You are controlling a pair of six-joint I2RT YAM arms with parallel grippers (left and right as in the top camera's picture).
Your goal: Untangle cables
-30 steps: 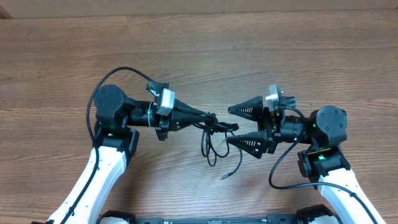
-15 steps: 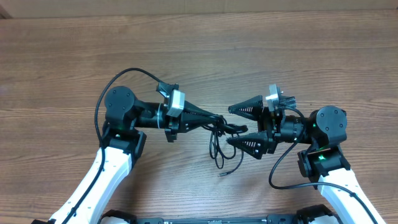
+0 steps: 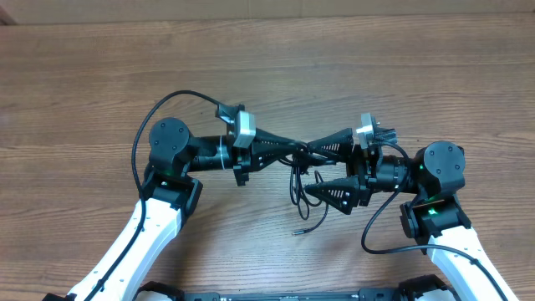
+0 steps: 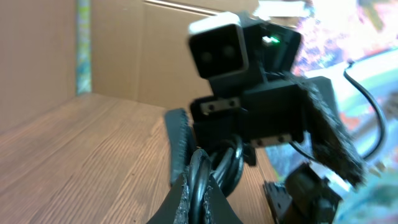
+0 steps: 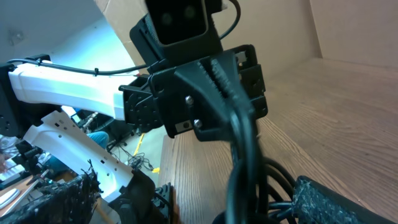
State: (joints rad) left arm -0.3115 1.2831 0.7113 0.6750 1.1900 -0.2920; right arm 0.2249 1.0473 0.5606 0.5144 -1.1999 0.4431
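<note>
Thin black cables, knotted, loops dangling

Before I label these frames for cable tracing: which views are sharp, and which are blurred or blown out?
Overhead: sharp, evenly lit, only soft shadows on the table. Left wrist: the cables near the lens are soft, and the upper right background is blown out. Right wrist: the foreground cables are blurred, with a bright bluish haze at left.

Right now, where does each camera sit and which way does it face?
Overhead: above the table, looking down; left tool shut on cables, right tool open.
Left wrist: faces the right tool; own fingers at bottom.
Right wrist: faces the left tool; own fingers at lower corners.
Shared: both wrist views see the cables.
</note>
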